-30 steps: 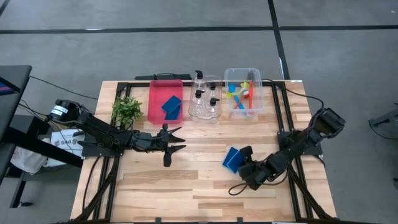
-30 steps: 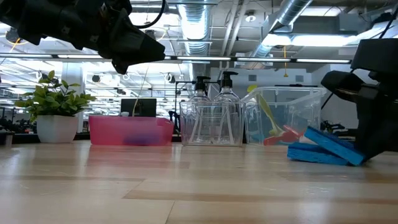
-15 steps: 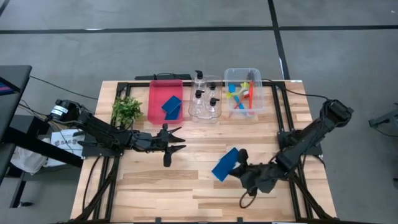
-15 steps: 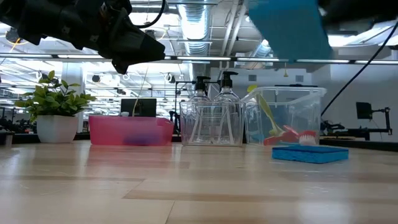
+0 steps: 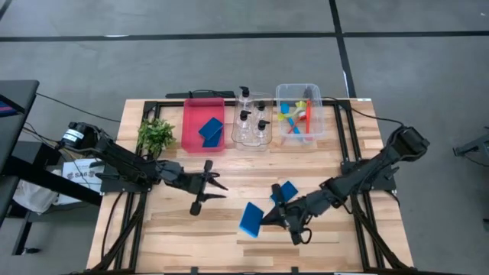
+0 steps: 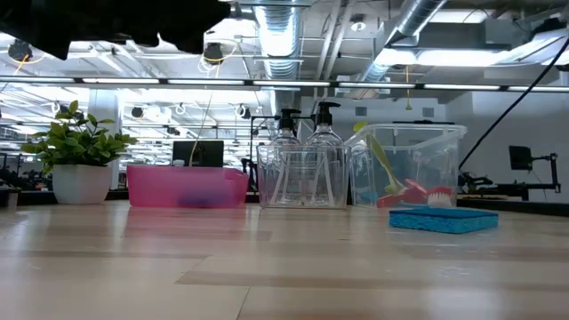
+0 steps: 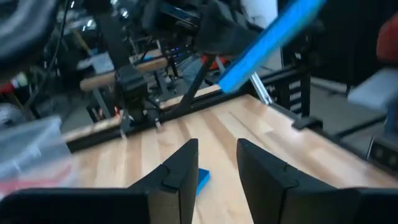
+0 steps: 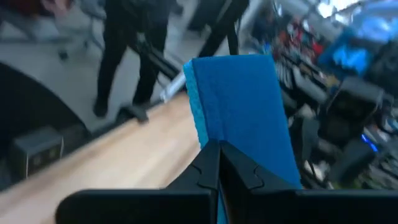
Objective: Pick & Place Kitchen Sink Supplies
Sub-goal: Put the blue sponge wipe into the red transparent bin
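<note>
My right gripper [image 5: 269, 215] is shut on a blue square sponge [image 5: 250, 220] above the table's near middle; the left wrist view shows this sponge [image 7: 273, 40] in the air. A second blue sponge [image 5: 287, 191] lies flat on the table just behind it, also visible in the low view as a blue sponge [image 6: 443, 219]. A third sponge [image 5: 211, 130] lies in the red tray [image 5: 191, 114]. My left gripper [image 5: 206, 189] hovers open left of the held sponge, touching nothing. Pump bottles [image 5: 250, 122] and brushes [image 5: 298, 114] stand in clear bins. My right gripper pinches the blue sponge between its two fingers [image 8: 208, 168] at the middle of one edge [image 8: 231, 140]. The fingers come from the table's right. The sponge is lifted clear of the table and sticks out beyond the fingertips, tilted.
A small leafy plant [image 5: 155, 134] stands at the far left, next to the red tray. The clear bottle bin [image 5: 237, 136] and brush bin [image 5: 317, 126] line the far edge. Bare wood [image 5: 176, 229] lies near the left front.
My right gripper has lifted one sponge off the other, carried it up and toward the table's left and near edge. The sponge left behind has dropped flat on the table. My left gripper has shifted slightly and turned.
</note>
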